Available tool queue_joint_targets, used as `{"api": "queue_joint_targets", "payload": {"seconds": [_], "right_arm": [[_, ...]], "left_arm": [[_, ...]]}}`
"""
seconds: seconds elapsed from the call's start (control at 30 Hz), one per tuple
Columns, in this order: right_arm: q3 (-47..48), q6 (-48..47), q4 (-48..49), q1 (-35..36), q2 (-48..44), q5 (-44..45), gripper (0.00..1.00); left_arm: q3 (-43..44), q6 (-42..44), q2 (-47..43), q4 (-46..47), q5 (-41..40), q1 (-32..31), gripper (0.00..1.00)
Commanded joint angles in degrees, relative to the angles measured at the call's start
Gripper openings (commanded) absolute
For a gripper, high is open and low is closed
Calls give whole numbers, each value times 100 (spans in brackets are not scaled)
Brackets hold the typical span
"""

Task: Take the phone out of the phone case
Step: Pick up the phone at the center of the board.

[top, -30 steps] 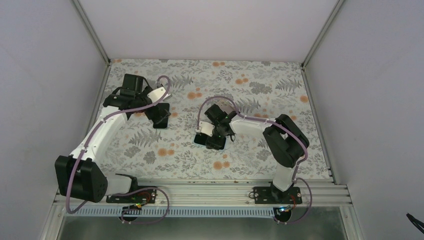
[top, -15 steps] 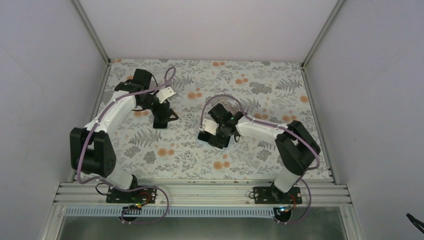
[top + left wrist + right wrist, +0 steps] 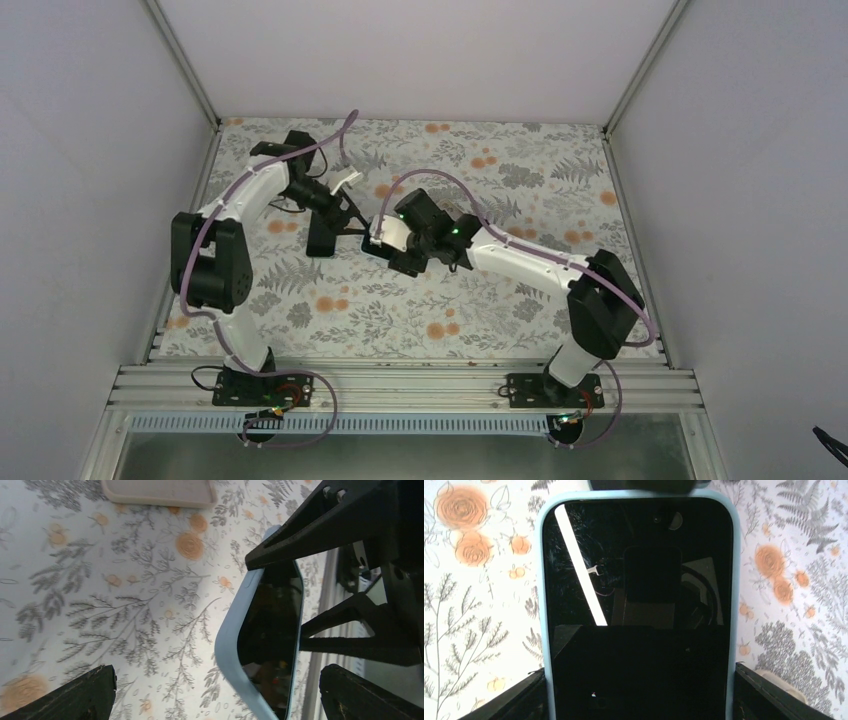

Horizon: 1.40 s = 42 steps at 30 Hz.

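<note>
Right claw [image 3: 639, 692] clamped on the long sides of the light-blue phone case [image 3: 540, 605], holding it over the floral counter [image 3: 474, 630] near centre; phone [image 3: 639, 570] seated in the case, dark screen toward the wrist camera. Left claw [image 3: 222, 695] spread wide, case's end just ahead between its 2 fingers, no contact seen; beige flat item [image 3: 160, 492] on the counter beyond.

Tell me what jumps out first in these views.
The phone in its light blue case, gripped across its sides by the right gripper near the table's middle. Facing it, the left gripper hangs wide open, close by. A beige slab lies on the floral table beyond.
</note>
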Motion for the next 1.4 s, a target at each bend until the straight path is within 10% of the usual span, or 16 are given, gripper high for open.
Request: {"api": "queue_joint_targets", "payload": {"seconds": [0.0,0.43,0.63,0.8,0.97,1.37], "right_arm": [[470,100,405,80,119,202,30],[980,14,834,201,653,571,31],[1149,35,879,222,702,700,31],[1148,5,842,255,651,718,44],[844,-40,728,243,297,722,99],[247,-203,-204,-1281,-1043,-1980,100]], "left_arm": [[264,351,337,-654,614,-8,100],[587,851,695,-1418,1139,-112,91],[563,800,707,-1426,1045,-117,30],[617,772,710,-1419,1076,-112,5],[669,824,604,-1428,1008,-125,2],[533,1315,-294,-1428,360,-218,2]]}}
